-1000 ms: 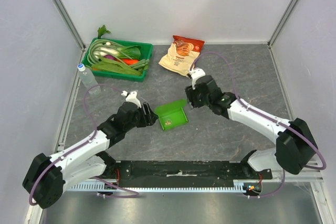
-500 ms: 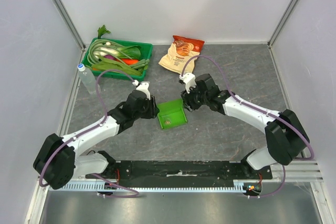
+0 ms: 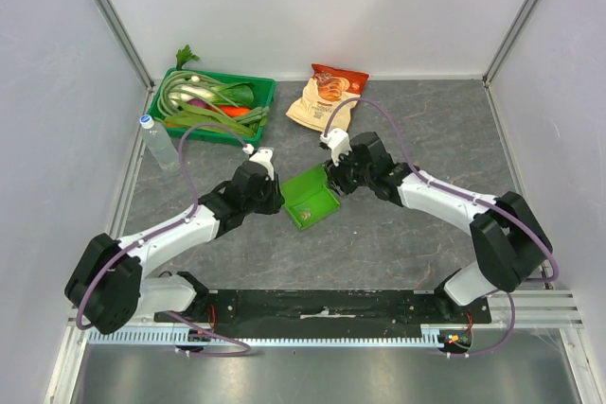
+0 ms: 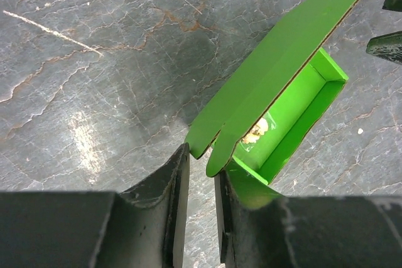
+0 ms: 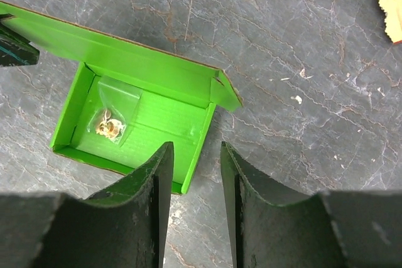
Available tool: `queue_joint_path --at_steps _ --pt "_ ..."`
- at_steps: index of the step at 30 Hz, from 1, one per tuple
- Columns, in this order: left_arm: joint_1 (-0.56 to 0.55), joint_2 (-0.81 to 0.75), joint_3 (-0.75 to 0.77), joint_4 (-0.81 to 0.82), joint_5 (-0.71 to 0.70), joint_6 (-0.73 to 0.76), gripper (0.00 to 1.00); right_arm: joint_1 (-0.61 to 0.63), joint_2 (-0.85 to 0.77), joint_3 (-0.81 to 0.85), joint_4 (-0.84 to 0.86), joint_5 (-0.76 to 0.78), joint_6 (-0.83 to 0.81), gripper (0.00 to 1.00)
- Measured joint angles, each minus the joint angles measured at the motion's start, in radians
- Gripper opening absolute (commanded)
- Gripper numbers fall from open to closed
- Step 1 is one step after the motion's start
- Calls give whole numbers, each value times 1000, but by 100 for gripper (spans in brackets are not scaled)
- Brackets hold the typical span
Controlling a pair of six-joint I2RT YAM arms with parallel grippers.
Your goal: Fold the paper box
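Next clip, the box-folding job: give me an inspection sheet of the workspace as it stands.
Surface: dark marbled table, with a few pale crumbs.
Job's things: paper box open, lid flap raised, with a small clear packet inside.
Clutter: vegetable tray and snack bag at the far edge, plastic bottle at the left; all apart from the box.
Grippers: left gripper, fingers nearly together at the flap's corner, grip unclear; right gripper open, astride the box's side wall.
Cables: a purple cable loops over the left arm, another over the right.
Surroundings: pale walls; nothing else seen.
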Motion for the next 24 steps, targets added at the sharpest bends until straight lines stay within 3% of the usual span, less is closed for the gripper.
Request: queue_joint_path --at_steps 2,4,7,9,16,22,24 --pt "0 0 0 0 -1 2 29 0 1 -4 8 4 -3 47" --pt "0 0 0 0 -2 4 41 -1 1 -10 17 19 -2 48" --pt "0 -2 0 -1 -11 6 51 -23 0 -33 60 37 27 53" --pt "0 -12 0 -4 -18 6 52 -55 -10 -75 113 30 53 59" --pt "0 -132 -66 36 -23 3 42 -140 -26 -204 307 -89 92 59" --pt "0 -157 -140 130 -23 8 57 -153 -23 -251 438 -227 74 54" --pt "0 -155 -161 157 -23 14 58 -157 -19 -251 467 -253 64 54"
